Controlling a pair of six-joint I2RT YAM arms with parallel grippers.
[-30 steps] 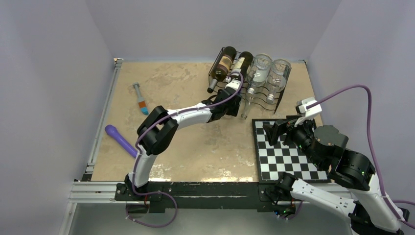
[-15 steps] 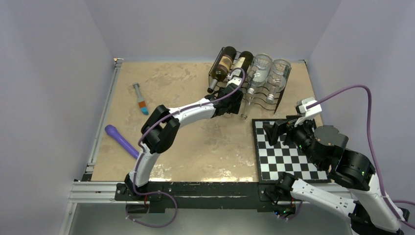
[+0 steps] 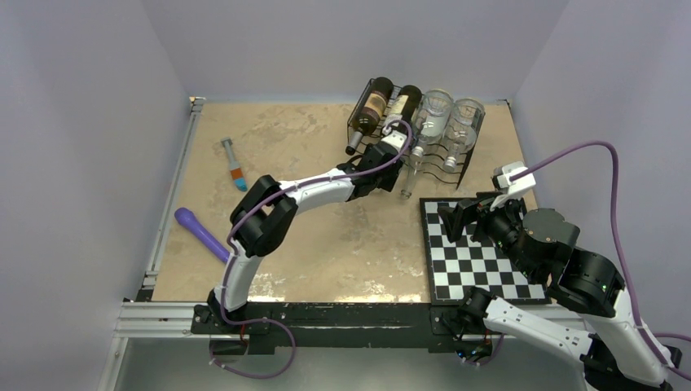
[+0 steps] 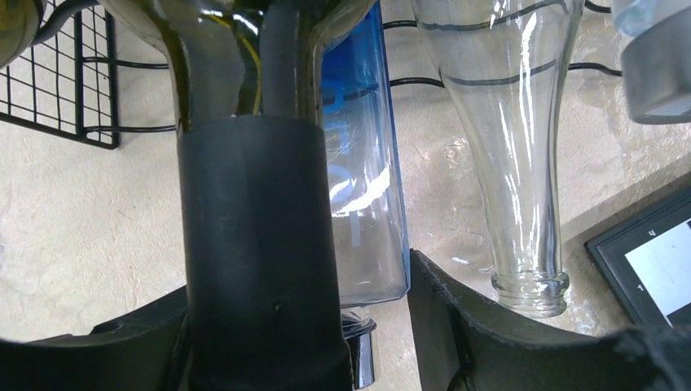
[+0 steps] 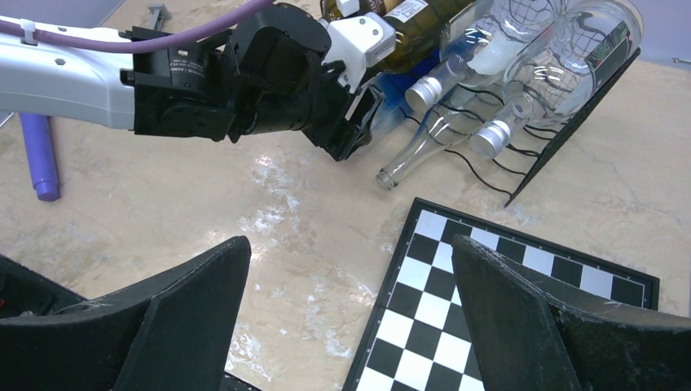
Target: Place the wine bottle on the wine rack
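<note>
- Left gripper (image 4: 301, 326) straddles the black-capped neck of the wine bottle (image 3: 403, 104); a gap shows beside one finger, so clamped or slack, I cannot tell.
- Bottle's body lies on the wine rack (image 5: 570, 129), upper row, neck jutting forward over a blue bottle (image 4: 367, 204).
- Danger: backing out snagged could drag it off its cradle, onto blue glass or the clear bottle (image 4: 521, 163) beside.
</note>
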